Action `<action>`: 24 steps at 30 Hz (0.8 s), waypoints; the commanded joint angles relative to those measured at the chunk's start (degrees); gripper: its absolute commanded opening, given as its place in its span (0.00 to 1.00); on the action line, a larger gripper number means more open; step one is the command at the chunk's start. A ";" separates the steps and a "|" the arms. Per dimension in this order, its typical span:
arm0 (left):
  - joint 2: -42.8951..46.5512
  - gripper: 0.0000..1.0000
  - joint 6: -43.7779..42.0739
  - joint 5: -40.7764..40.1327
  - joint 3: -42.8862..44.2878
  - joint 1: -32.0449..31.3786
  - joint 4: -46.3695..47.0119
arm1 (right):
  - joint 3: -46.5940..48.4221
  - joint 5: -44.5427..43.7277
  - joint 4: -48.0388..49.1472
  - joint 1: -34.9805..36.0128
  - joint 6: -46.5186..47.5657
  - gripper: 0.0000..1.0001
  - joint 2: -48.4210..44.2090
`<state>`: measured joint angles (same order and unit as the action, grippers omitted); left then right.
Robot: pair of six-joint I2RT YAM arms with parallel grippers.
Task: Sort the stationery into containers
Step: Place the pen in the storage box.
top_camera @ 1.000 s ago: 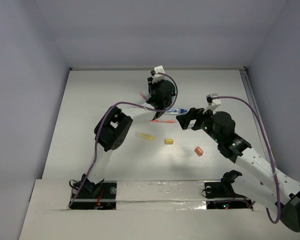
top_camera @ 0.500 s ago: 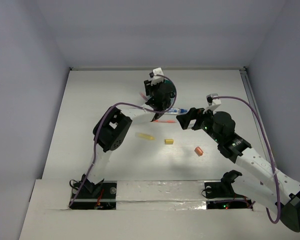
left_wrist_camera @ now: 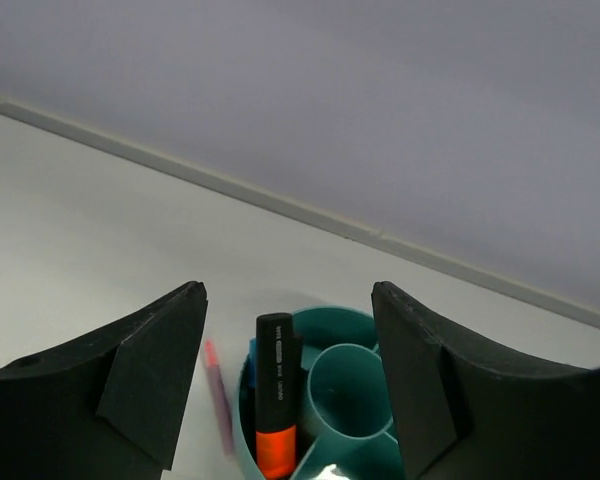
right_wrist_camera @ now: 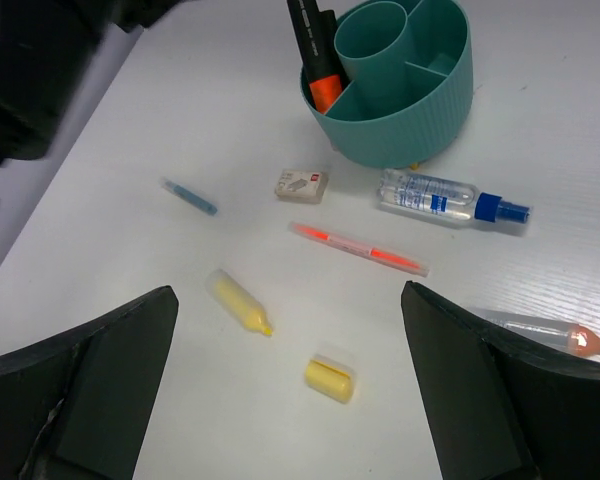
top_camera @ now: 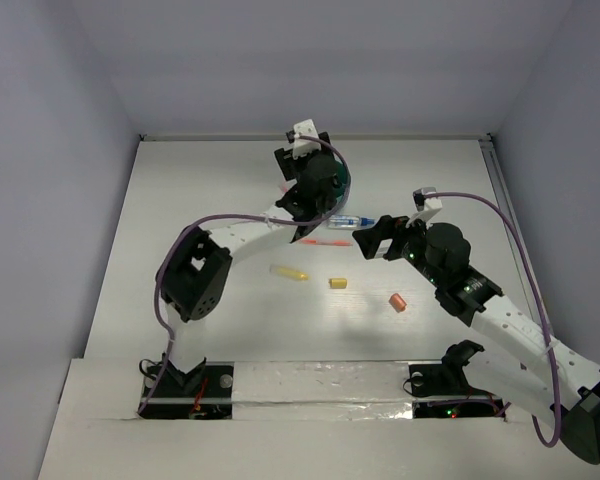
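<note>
Top view, left tool [top_camera: 305, 172]: reaches to the far edge of the bench [top_camera: 180, 200], directly above the teal holder [top_camera: 346, 184], which it mostly hides.
Top view, right tool [top_camera: 366, 243]: hangs over the middle of the bench, near a red pen [top_camera: 327, 242] and a small bottle [top_camera: 350, 220].
Top view, loose items: yellow marker [top_camera: 289, 272], yellow bit [top_camera: 337, 283] and orange bit [top_camera: 398, 301] lie nearer the near edge, apart from one another.
Left wrist view, tool state: jaws stand apart with nothing between them.
Left wrist view, black marker [left_wrist_camera: 275, 395]: stands upright, unsupported, in an outer cell of the holder, below the gap.
Left wrist view, pink pen [left_wrist_camera: 218, 395]: lies on the bench just beside the holder wall.
Left wrist view, step judged: clearing away from the deposited marker. Rise straight up until both fingers are above the marker top, then swing. A sideways move risks knocking the marker or tipping the holder.
Right wrist view, tool state: jaws fully wide, empty.
Right wrist view, likely next picks: white eraser [right_wrist_camera: 302, 183] and blue pen [right_wrist_camera: 190, 196], both lying flat. Approach from above, jaws across the short side.
</note>
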<state>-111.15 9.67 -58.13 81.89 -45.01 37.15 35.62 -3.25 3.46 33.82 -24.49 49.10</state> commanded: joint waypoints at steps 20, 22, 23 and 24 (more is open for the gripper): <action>42.32 0.60 41.83 31.76 -48.12 21.72 -28.62 | 0.86 2.10 2.16 0.28 -0.47 1.00 0.29; 43.21 0.60 41.83 31.85 -49.36 23.55 -29.41 | 1.03 2.28 2.07 0.28 -0.56 1.00 0.47; 43.21 0.60 41.75 32.20 -49.98 24.35 -29.41 | 1.03 2.45 2.07 0.28 -0.56 1.00 0.56; 42.95 0.60 41.66 33.16 -50.07 25.14 -28.89 | 1.03 2.54 1.99 0.28 -0.47 1.00 0.64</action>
<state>-70.02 49.50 -27.27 32.14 -21.96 6.55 35.62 -1.48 3.44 33.82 -24.91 49.58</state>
